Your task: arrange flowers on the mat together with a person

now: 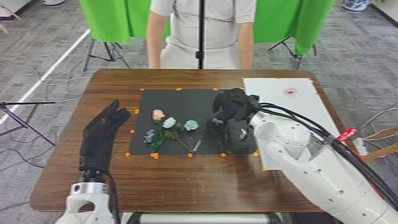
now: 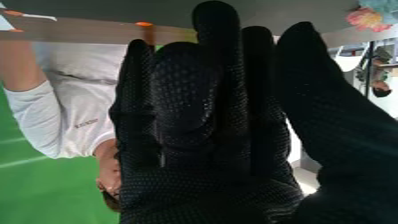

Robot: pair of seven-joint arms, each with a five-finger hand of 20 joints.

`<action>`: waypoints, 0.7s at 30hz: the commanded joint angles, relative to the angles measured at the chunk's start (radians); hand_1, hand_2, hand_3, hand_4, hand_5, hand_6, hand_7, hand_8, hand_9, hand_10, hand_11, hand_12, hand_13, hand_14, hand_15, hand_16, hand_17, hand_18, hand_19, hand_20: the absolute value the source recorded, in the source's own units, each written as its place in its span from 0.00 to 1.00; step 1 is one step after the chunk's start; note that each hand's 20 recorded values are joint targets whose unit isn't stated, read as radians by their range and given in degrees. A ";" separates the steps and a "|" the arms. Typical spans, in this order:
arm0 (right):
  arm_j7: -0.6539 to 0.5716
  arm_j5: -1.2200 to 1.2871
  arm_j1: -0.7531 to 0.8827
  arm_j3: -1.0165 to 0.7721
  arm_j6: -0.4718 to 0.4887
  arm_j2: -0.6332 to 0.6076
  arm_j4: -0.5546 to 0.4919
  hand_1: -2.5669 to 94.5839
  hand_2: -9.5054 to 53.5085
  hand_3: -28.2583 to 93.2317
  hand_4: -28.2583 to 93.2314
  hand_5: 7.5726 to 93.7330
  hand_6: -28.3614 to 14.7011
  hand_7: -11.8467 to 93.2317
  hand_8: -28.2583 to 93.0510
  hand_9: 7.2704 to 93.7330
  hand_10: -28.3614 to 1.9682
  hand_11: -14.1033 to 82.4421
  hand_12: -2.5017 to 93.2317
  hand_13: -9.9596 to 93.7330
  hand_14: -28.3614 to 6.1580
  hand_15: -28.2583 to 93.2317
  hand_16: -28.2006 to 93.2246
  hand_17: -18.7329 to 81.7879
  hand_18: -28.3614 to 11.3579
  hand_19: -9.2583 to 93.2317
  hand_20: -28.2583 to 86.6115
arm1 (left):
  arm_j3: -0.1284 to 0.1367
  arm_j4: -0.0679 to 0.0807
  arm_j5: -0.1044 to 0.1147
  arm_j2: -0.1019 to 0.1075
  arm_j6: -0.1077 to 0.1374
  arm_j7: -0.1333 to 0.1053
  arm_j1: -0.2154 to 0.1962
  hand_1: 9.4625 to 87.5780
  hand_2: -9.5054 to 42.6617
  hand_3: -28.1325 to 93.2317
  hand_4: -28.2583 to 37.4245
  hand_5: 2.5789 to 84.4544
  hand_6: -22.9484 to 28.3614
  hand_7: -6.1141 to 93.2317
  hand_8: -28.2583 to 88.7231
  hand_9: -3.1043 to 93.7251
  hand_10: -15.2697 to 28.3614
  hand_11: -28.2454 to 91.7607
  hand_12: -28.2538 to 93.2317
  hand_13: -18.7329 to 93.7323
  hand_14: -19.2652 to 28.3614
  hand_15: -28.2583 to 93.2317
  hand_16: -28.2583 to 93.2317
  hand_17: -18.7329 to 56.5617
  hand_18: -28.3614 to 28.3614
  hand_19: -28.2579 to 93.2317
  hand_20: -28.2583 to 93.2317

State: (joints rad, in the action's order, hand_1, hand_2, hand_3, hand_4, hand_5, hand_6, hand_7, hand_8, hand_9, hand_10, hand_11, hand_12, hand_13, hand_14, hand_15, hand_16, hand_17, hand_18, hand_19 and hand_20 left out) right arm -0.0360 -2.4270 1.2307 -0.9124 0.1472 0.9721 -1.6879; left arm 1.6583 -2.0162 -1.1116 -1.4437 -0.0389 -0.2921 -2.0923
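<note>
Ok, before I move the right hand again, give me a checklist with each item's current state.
1. Right hand empty, fingers straight: not ok, it is closed around a flower.
2. Right hand clear of the black mat: not ok, it is over the mat's right part.
3. Left hand out of the way: ok, beside the mat's left edge.
4. Pink flower and blue flower on the mat: ok, both left of the right hand.
5. White sheet clear: not ok, a small pink item lies on it.
6. Mat area directly beneath the right hand free: cannot tell, hidden.
</note>
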 commanded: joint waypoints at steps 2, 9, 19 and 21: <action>0.021 -0.023 0.024 -0.060 0.014 -0.009 -0.034 0.46 0.00 0.83 0.03 0.64 0.82 0.30 0.11 0.86 0.60 0.32 0.23 0.86 0.66 0.72 0.49 0.50 0.34 0.60 0.62 | -0.005 0.012 0.001 -0.005 -0.016 -0.001 -0.004 0.20 0.04 0.79 0.14 0.50 0.52 0.13 0.20 0.47 0.62 0.34 0.37 0.49 0.71 0.32 0.26 0.34 0.66 0.25 0.38; -0.040 0.277 0.245 -0.315 -0.201 0.057 -0.242 0.36 0.00 0.84 0.05 0.63 0.79 0.30 0.12 0.83 0.56 0.33 0.23 0.81 0.57 0.69 0.48 0.48 0.32 0.58 0.61 | -0.004 0.010 0.000 -0.005 -0.015 0.002 -0.006 0.20 0.04 0.78 0.14 0.50 0.52 0.13 0.20 0.47 0.63 0.34 0.37 0.49 0.71 0.32 0.26 0.34 0.66 0.25 0.38; 0.200 1.320 0.659 -0.584 -0.083 0.270 -0.366 0.15 0.22 0.82 0.07 0.33 0.66 0.20 0.16 0.35 0.44 0.18 0.14 0.35 0.46 0.27 0.38 0.34 0.38 0.17 0.48 | -0.007 0.014 -0.007 -0.007 -0.030 -0.002 -0.006 0.20 0.04 0.78 0.15 0.50 0.52 0.13 0.20 0.47 0.63 0.34 0.37 0.49 0.71 0.32 0.26 0.35 0.65 0.25 0.38; 0.245 1.299 0.748 -0.587 -0.112 0.314 -0.397 0.12 0.23 0.83 0.07 0.27 0.66 0.19 0.16 0.30 0.46 0.16 0.12 0.31 0.51 0.25 0.36 0.32 0.41 0.14 0.46 | -0.010 0.013 -0.017 -0.015 -0.029 -0.007 -0.004 0.21 0.04 0.78 0.15 0.50 0.52 0.13 0.20 0.47 0.63 0.35 0.37 0.49 0.71 0.32 0.26 0.35 0.64 0.25 0.38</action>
State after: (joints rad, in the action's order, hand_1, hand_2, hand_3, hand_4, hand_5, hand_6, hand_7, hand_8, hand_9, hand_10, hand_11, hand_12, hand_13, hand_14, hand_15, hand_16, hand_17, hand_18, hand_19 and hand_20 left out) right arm 0.0886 -1.8363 1.6476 -1.5525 0.0867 1.1994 -2.0578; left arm 1.6577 -2.0152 -1.1120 -1.4438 -0.0470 -0.2931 -2.0932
